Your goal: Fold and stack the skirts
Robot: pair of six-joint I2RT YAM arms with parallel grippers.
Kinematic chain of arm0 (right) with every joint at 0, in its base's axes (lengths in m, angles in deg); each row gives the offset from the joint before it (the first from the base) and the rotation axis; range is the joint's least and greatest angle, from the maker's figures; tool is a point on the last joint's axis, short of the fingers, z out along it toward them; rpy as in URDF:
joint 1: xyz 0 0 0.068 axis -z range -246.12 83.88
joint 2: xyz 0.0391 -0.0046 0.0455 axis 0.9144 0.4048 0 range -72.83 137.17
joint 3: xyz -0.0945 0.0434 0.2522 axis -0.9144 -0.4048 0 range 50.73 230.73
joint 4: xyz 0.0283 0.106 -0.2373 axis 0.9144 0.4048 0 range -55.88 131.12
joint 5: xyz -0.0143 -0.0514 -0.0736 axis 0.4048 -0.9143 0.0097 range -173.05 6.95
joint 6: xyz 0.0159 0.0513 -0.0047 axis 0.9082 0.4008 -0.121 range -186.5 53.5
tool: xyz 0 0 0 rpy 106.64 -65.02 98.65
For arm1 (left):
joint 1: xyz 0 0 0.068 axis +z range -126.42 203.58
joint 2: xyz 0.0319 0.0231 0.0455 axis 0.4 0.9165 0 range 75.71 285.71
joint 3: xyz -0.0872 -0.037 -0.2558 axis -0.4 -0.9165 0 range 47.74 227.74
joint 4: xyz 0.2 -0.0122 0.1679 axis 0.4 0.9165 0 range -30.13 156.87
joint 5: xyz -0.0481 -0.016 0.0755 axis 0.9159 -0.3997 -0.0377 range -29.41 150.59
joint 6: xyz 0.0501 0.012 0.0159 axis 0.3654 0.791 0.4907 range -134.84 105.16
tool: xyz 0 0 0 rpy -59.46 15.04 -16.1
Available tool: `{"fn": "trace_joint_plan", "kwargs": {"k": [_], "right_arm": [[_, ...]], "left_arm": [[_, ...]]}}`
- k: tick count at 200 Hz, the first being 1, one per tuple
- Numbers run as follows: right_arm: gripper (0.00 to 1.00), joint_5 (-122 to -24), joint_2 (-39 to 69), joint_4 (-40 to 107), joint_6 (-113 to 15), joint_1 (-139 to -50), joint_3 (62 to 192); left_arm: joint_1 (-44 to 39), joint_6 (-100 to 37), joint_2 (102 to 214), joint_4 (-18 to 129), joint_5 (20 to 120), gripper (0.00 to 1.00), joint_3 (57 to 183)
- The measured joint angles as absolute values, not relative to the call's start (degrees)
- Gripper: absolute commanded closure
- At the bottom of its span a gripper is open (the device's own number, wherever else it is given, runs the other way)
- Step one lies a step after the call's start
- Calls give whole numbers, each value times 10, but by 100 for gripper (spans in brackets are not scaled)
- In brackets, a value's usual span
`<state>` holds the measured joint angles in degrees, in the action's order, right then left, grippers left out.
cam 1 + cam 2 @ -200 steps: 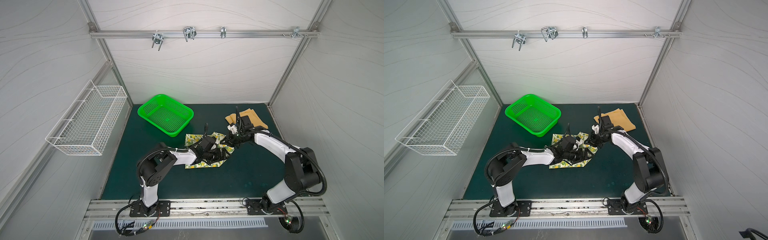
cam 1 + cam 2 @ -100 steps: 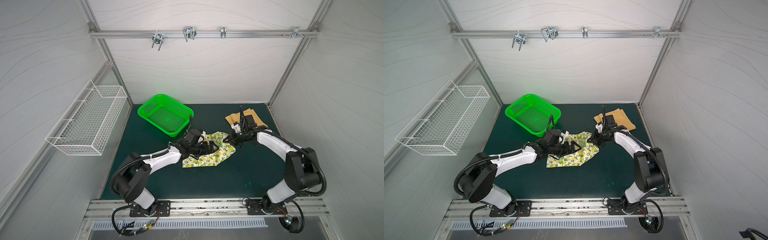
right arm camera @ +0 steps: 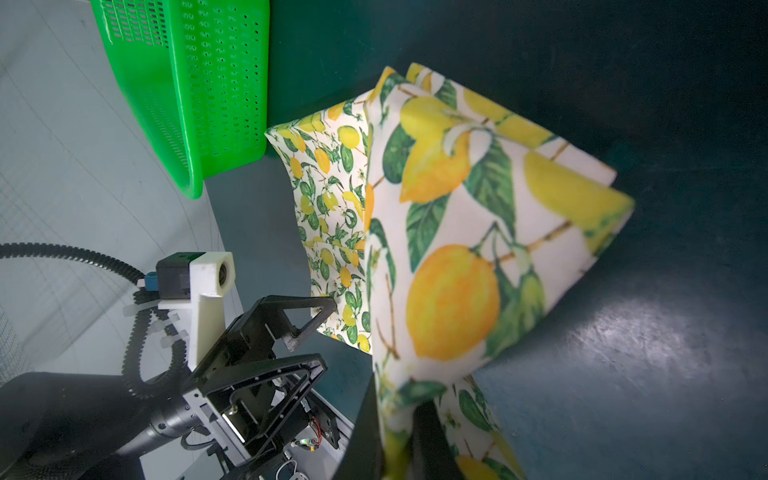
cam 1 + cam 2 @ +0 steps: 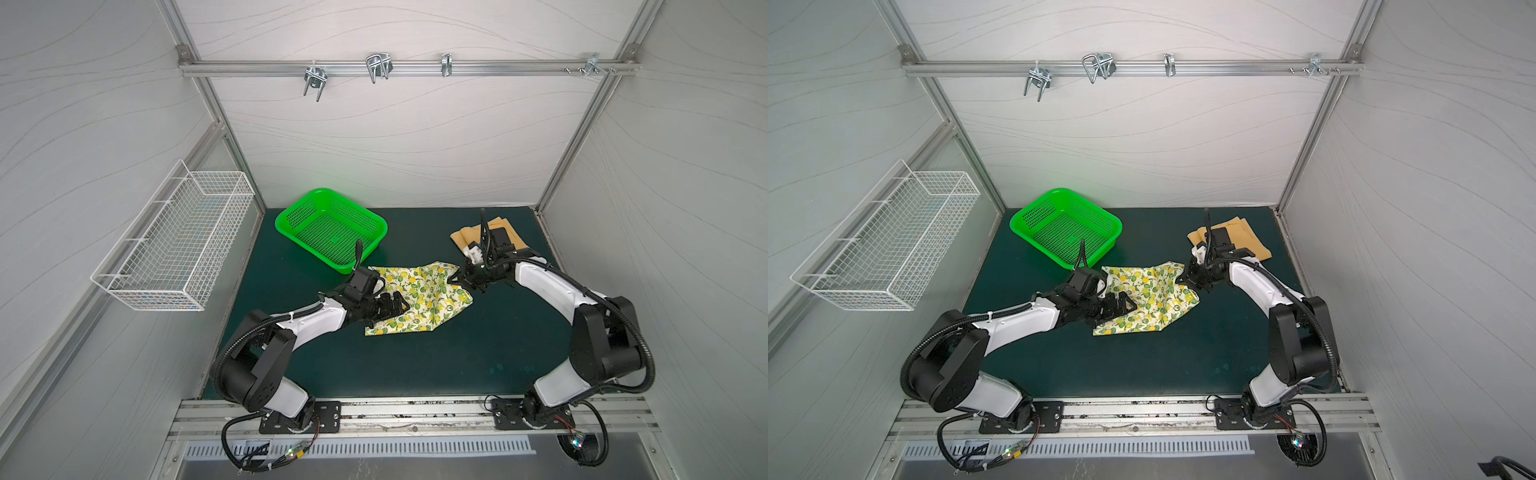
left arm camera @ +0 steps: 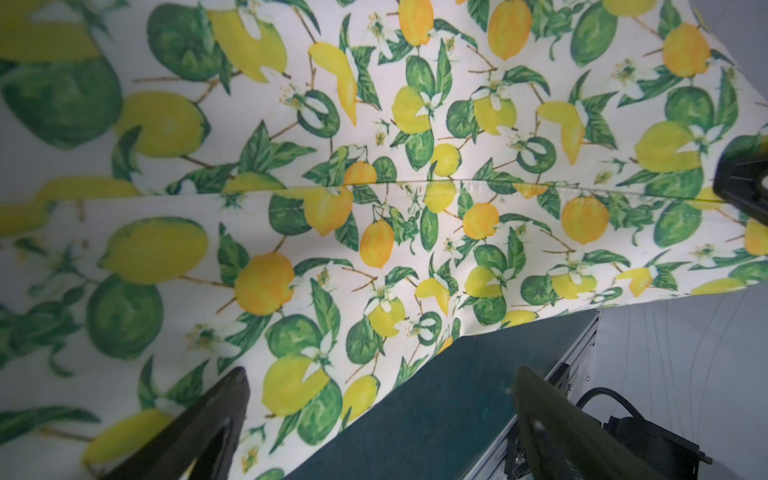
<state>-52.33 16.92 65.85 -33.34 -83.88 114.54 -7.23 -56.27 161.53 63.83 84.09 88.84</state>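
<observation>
The lemon-print skirt (image 4: 419,297) (image 4: 1148,297) lies spread on the dark green mat, its right corner lifted. My right gripper (image 4: 459,279) (image 4: 1185,279) (image 3: 397,411) is shut on that corner, and the cloth (image 3: 457,249) drapes away from it in a fold. My left gripper (image 4: 395,309) (image 4: 1121,305) (image 5: 380,386) is open, low over the skirt's near left edge (image 5: 374,208), holding nothing. The mustard-orange skirt (image 4: 511,232) (image 4: 1246,239) lies flat at the back right, partly hidden behind my right wrist.
A green perforated basket (image 4: 286,226) (image 4: 1021,226) (image 3: 187,83) stands at the back left, close to the skirt's far left corner. A white wire basket (image 4: 174,249) hangs on the left wall. The metal base rail (image 4: 415,415) runs along the mat's front edge.
My left gripper left the skirt's middle and moved steadily left to over its left part. The skirt now lies spread wider. My right gripper kept its corner and drew slightly right.
</observation>
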Motion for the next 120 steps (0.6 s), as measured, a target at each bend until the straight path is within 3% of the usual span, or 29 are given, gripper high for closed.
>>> {"fn": "trace_joint_plan", "kwargs": {"k": [120], "right_arm": [[99, -518, 141, 696, -365, -778, 1146]], "left_arm": [[-72, -571, 1661, 611, 846, 1, 903]]}}
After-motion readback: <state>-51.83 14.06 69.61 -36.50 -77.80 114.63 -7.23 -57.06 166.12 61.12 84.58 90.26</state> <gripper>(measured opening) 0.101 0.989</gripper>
